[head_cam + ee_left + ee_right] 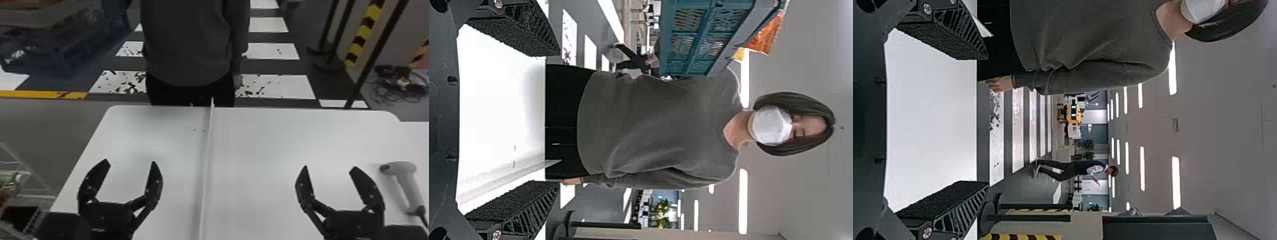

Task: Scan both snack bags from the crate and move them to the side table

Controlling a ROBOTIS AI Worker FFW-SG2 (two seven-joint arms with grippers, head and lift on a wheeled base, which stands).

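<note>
My left gripper [130,162] stands open over the left part of the white table [261,140]; in the left wrist view too, nothing lies between the fingers of the left gripper [556,119]. Over the table's right part is my right gripper [329,168], open and holding nothing, as the right wrist view of the right gripper [986,120] confirms. A pale handheld scanner [407,183] lies right of it. A blue crate [57,48] is beyond the table at far left; in the left wrist view, orange packaging [765,35] sticks out above the crate [691,40].
A thin white divider [206,166] runs front to back across the table. At lower left is a white wire rack [28,196] with a green package [9,182]. Another white surface [418,137] adjoins at right. A person [191,48] stands behind the table.
</note>
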